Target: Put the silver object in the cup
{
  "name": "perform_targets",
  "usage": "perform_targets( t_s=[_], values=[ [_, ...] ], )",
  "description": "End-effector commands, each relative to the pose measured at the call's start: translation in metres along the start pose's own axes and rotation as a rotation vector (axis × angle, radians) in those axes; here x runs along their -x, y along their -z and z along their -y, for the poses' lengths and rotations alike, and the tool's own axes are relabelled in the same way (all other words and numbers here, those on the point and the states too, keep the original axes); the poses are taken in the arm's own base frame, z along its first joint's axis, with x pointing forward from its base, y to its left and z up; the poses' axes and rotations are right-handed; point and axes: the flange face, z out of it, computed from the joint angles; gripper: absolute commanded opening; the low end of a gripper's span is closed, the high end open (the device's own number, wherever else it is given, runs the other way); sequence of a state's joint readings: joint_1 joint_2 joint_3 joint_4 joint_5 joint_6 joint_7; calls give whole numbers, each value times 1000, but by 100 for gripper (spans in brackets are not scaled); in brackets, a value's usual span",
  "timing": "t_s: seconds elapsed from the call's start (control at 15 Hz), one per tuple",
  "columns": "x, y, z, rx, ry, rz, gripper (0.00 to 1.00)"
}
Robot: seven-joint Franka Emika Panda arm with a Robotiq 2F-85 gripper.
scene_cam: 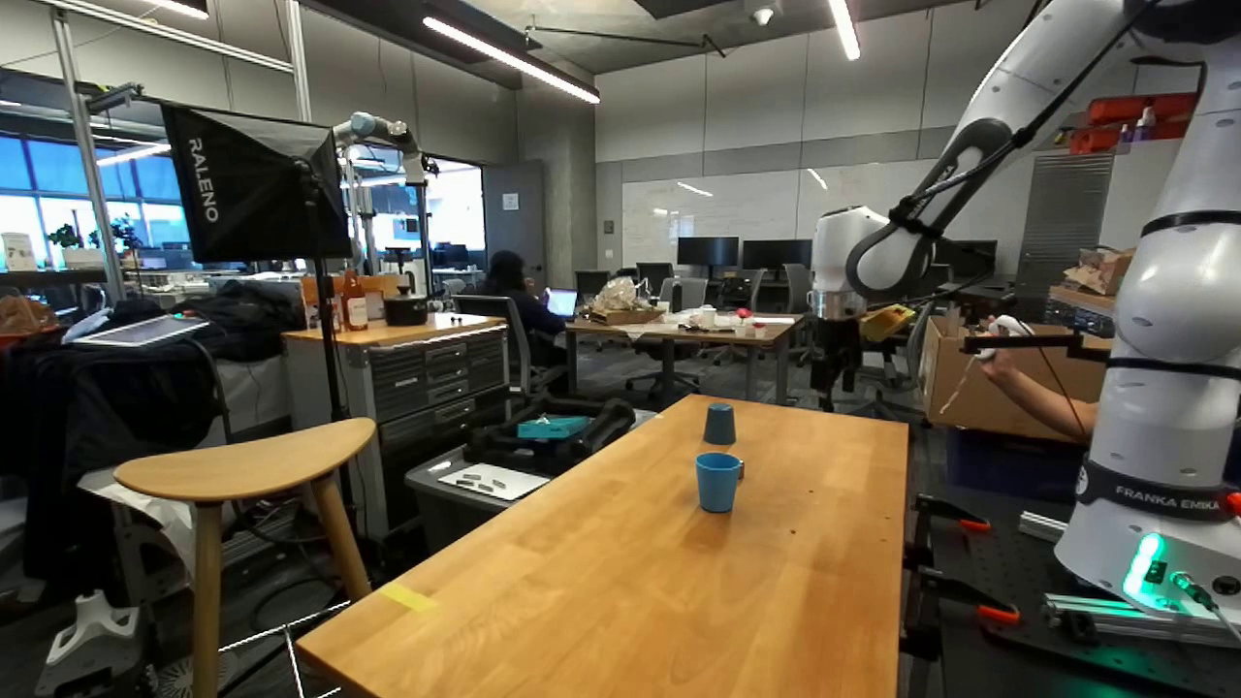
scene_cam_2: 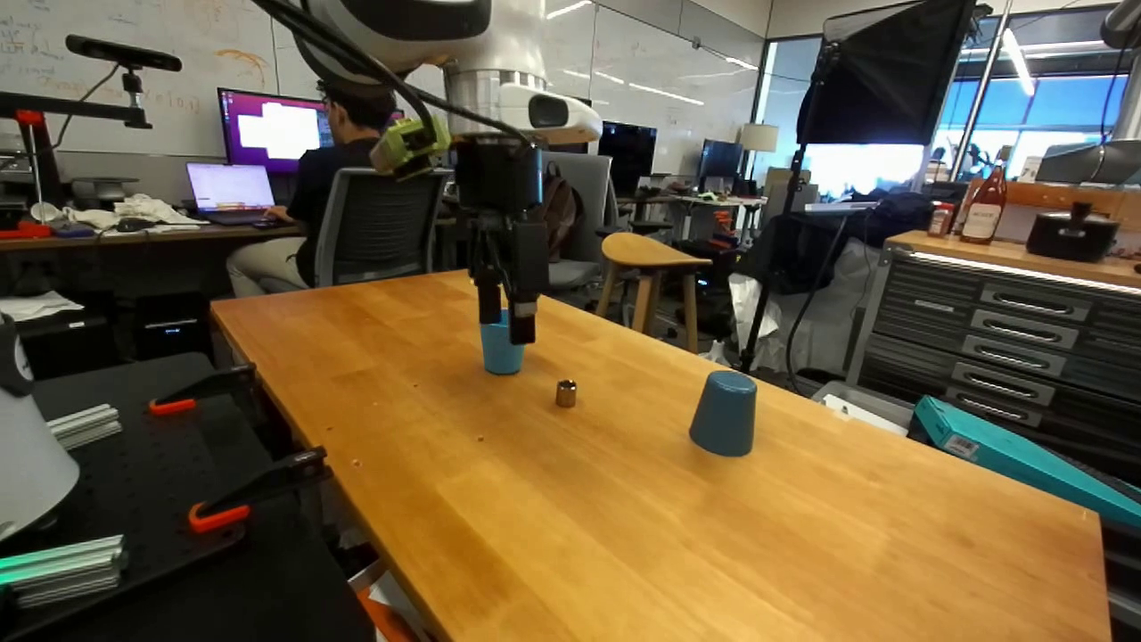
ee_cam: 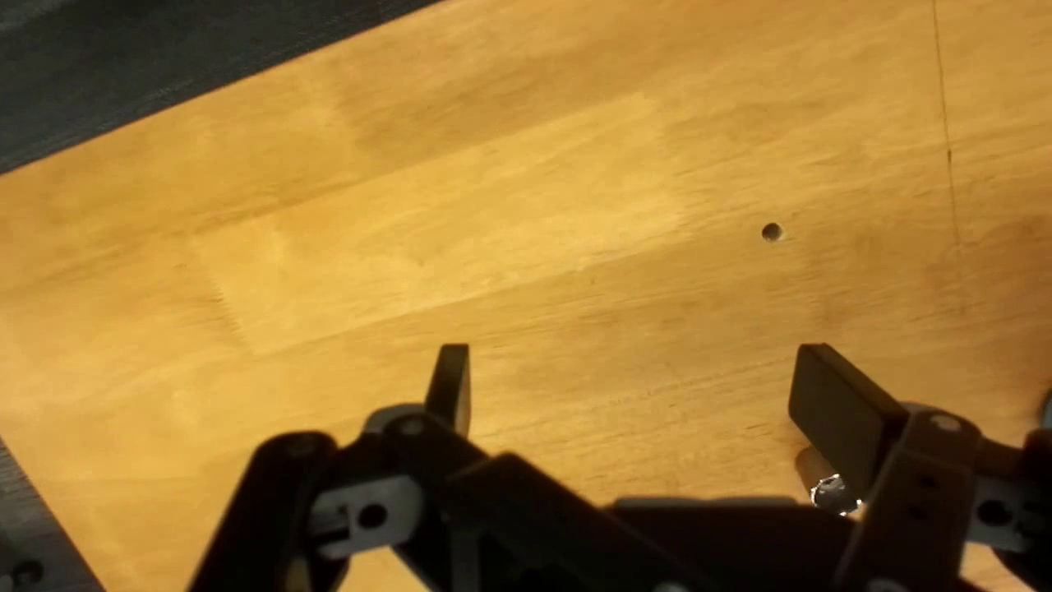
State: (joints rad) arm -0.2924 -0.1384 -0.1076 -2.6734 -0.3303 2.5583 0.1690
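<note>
The silver object, a small metal cylinder, stands on the wooden table between two blue cups. In the wrist view the silver object shows partly behind the right finger; in an exterior view it peeks out behind the cup. The bright blue cup stands upright; in an exterior view the cup is partly hidden behind the fingers. My gripper is open and empty, above the table, with the silver object outside the gap. It points down in both exterior views.
A darker blue cup stands upside down on the table; it also shows in an exterior view. A sliver of a bluish thing shows at the wrist view's right edge. Black clamps with orange tips grip the table's robot-side edge.
</note>
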Motion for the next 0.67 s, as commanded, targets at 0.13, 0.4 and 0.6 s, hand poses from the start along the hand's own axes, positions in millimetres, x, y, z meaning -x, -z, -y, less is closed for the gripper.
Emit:
perform_targets(
  t_s=[0.13, 0.4, 0.6],
  values=[
    [-69, -60, 5, -37, -102, -34, 100],
    [-102, -88, 24, -109, -152, -21, 100],
    [-110, -95, 56, -191, -192, 2, 100]
  ],
)
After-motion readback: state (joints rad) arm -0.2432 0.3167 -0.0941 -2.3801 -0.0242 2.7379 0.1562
